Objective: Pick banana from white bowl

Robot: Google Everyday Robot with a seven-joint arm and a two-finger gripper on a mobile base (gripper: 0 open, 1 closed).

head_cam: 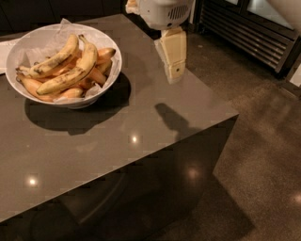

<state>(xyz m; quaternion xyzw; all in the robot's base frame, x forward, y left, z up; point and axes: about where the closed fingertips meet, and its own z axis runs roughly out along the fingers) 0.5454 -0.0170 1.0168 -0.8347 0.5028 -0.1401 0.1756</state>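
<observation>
While the banana (pixel 70 74) lies in the white bowl (pixel 70 101), my gripper (pixel 173 76) hangs above the table (pixel 117 155), well right of it, empty; I cannot tell how wide my jaws stand.

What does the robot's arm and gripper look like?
The gripper is pale cream-yellow, a flat tapering block with a small dark mark near its tip. It hangs over the table, right of the white bowl. Above it is a rounded white housing with a slotted grille.

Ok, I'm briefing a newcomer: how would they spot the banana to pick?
A white bowl sits on the grey table, the gripper hanging beside it. The banana is the longest on top: pale, brown-speckled, unlike the stubbier orange ones.
</observation>
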